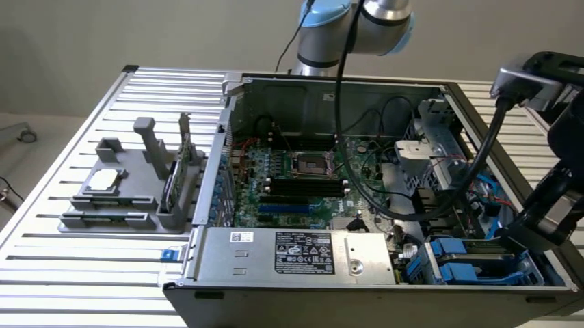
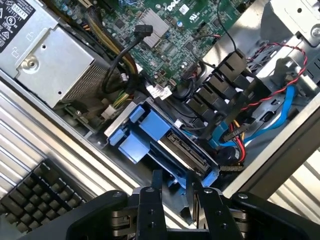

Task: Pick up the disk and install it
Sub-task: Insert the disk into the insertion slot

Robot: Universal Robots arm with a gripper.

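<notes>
The disk (image 2: 186, 151) stands on edge in the blue drive bay (image 2: 142, 131) at the corner of the open computer case (image 1: 365, 287), its dark connector edge facing up and its blue carrier around it. My gripper (image 2: 174, 181) sits right over the disk's near end, one black finger (image 2: 156, 186) on each side of the blue carrier, shut on it. In the exterior view, my gripper (image 1: 515, 240) reaches down into the case's near corner on that view's right, above the blue bay (image 1: 456, 263).
A grey power supply box (image 1: 301, 254) with a black-and-white sticker lies beside the bay. Red and blue cables (image 2: 280, 107) and black connectors (image 2: 225, 85) crowd the bay's far side. The motherboard (image 1: 292, 171) fills the case's middle. A grey fixture (image 1: 119, 198) holding a small silver chip (image 1: 102, 180) stands outside the case.
</notes>
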